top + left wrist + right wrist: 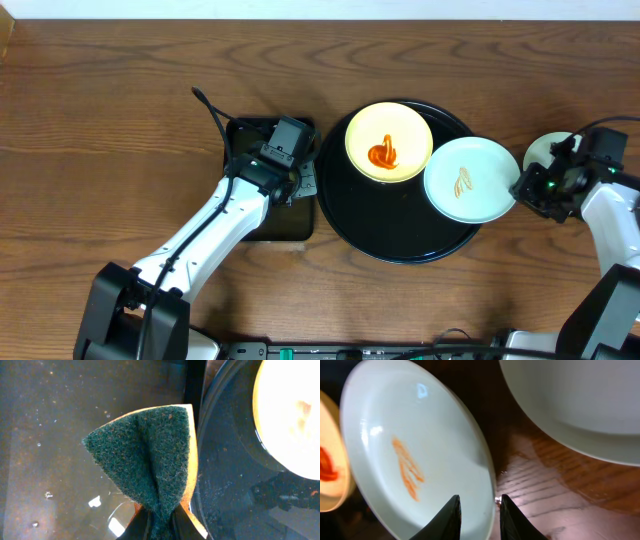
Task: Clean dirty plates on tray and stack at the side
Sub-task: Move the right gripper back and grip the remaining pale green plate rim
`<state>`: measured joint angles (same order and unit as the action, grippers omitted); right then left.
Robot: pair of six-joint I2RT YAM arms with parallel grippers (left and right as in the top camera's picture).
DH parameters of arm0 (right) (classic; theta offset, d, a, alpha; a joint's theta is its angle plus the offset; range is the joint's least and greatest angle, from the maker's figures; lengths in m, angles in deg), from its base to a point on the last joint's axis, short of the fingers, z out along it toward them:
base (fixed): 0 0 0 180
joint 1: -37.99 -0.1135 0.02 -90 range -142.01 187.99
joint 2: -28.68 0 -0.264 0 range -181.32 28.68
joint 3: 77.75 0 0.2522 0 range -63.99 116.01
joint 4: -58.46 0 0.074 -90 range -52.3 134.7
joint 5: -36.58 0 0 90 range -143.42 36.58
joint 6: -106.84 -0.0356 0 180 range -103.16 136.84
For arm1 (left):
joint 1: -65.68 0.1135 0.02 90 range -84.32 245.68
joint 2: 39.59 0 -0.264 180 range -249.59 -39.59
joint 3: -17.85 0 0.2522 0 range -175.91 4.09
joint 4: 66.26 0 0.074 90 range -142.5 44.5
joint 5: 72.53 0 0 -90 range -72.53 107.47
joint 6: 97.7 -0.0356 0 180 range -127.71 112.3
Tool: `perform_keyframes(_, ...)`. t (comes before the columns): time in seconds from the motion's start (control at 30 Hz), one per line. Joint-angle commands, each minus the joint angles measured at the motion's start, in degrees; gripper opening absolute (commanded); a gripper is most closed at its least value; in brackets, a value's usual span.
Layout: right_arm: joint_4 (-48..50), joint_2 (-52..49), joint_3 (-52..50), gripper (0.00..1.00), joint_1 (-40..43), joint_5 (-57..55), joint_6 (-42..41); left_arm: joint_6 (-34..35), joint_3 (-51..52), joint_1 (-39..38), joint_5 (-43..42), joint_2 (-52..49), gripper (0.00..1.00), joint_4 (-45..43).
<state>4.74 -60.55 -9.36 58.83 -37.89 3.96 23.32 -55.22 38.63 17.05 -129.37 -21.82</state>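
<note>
The round black tray (400, 235) holds a pale yellow plate (388, 142) with a red sauce smear. A mint-green plate (470, 180) with an orange smear overhangs the tray's right rim. My right gripper (520, 188) is part open at this plate's right rim; in the right wrist view its fingers (479, 515) straddle the rim of the plate (405, 450), which looks tilted. A second mint-green plate (540, 150) lies on the table behind the right gripper and looks clean (580, 400). My left gripper (298, 182) is shut on a green-and-orange scouring sponge (145, 460) left of the tray.
A smaller rectangular black tray (250, 225) lies under the left gripper, touching the round tray's left side; it shows wet and speckled in the left wrist view (50, 435). The wooden table (100, 120) surrounds everything.
</note>
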Motion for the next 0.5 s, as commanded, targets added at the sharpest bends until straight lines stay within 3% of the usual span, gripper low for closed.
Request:
perform_keyframes(0.0, -0.35, 0.28, 0.55, 0.24, -0.79, -5.01, 0.7, -1.01, 0.31, 0.31, 1.11, 0.63, 0.11, 0.13)
perform_keyframes(0.2, 0.33, 0.26, -1.6, 0.26, -0.79, -6.71, -0.17, -1.01, 0.31, 0.31, 1.09, 0.63, 0.11, 0.17)
perform_keyframes(0.47, 8.66, 0.2, -6.8, 0.25, -0.79, -1.84, -0.28, -0.98, 0.31, 0.31, 1.09, 0.63, 0.11, 0.15)
